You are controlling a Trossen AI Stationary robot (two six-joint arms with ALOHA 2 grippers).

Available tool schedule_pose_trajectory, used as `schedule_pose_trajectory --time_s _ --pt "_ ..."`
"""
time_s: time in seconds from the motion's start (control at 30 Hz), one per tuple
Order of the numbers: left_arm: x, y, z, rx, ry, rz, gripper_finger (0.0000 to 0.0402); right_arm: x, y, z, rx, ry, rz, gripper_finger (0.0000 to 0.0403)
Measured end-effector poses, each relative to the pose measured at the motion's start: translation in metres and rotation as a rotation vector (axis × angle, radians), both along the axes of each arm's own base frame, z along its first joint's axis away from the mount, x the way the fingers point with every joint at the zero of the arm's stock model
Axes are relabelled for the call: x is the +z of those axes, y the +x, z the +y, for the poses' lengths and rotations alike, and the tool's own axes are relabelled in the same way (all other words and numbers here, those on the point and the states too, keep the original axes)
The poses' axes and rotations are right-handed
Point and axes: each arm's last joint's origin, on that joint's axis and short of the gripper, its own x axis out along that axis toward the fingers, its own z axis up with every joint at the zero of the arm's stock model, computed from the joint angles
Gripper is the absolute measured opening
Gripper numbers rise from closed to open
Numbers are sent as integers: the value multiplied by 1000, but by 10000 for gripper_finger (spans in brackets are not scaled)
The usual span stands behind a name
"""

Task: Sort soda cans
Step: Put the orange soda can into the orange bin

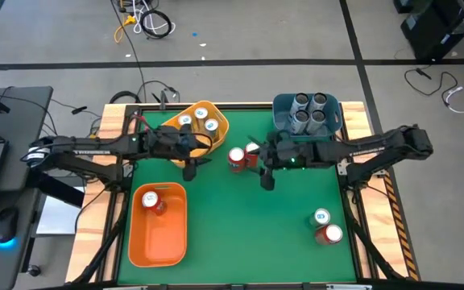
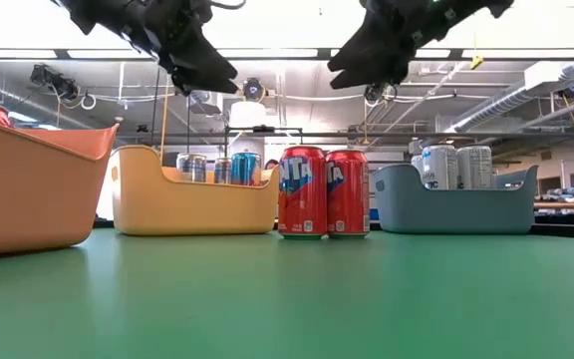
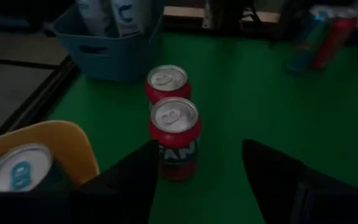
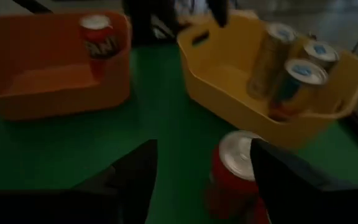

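Two red soda cans [image 1: 238, 159] [image 1: 253, 150] stand side by side on the green table, between the yellow bin [image 1: 216, 138] and the blue bin [image 1: 280, 121]. In the low view they show as red cans [image 2: 302, 191] [image 2: 348, 192] with both grippers well above them. My left gripper [image 1: 190, 169] hovers open to their left; its wrist view shows the cans [image 3: 174, 140] [image 3: 166, 83] ahead of the empty fingers. My right gripper [image 1: 266, 180] hovers open just right of them, with one red can [image 4: 234, 169] below its spread fingers.
The yellow bin holds teal-topped cans [image 1: 201, 121]. The blue bin holds several grey cans [image 1: 310, 109]. An orange bin [image 1: 161, 242] at the near left holds one red can [image 1: 153, 202]. A teal-topped can [image 1: 321, 217] and a red can [image 1: 329, 234] stand at the near right.
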Motion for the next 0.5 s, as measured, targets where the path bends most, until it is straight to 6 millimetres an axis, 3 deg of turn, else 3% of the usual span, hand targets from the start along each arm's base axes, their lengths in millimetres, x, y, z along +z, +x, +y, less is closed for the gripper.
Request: schedule_pose_trajectory --time_s 0.13,0.23,0.5 --pt "0 3 0 -10 6 -10 221 8 10 -18 -4 56 84 280" --pt "12 -4 -1 -12 25 -89 214 5 27 -30 -16 70 171 307" --pt "48 -48 -6 12 80 -241 213 -8 74 -42 20 2 411 363"
